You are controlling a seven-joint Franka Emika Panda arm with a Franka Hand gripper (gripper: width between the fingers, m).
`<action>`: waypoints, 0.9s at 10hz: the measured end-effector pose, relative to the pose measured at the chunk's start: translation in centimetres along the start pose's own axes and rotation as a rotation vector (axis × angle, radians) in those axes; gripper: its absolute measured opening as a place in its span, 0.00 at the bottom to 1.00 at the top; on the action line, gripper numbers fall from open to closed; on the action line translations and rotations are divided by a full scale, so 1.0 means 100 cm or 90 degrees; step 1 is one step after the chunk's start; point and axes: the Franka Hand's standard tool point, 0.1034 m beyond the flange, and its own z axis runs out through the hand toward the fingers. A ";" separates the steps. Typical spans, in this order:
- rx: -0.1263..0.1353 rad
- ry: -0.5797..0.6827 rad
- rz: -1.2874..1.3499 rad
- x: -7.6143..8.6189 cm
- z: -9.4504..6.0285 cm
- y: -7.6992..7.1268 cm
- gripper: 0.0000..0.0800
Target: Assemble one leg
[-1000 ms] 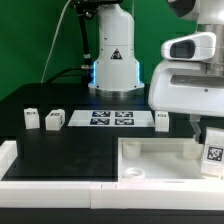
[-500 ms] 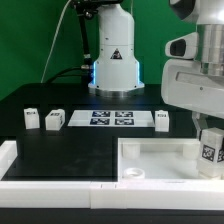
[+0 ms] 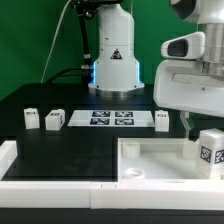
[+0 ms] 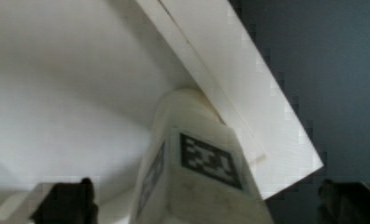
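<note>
While my tool (image 4: 208, 203) is spread, its dark fingers (image 4: 66, 200) stand on either side of the leg (image 3: 210, 150), with a gap at each (clearest in the wrist view). The leg sits at the white tray's (image 3: 150, 152) corner on the exterior view's right; whether it is seated there I cannot tell. Farther out, spare legs (image 3: 55, 119) rest on the black surface (image 3: 75, 145): two left of the marker board (image 3: 112, 118), one just right of it.
</note>
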 end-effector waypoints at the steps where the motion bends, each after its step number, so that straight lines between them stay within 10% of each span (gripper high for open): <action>1: -0.001 -0.001 -0.086 0.000 0.001 0.001 0.81; 7: -0.014 -0.010 -0.450 0.003 0.002 0.008 0.81; 9: -0.014 -0.010 -0.435 0.003 0.002 0.008 0.38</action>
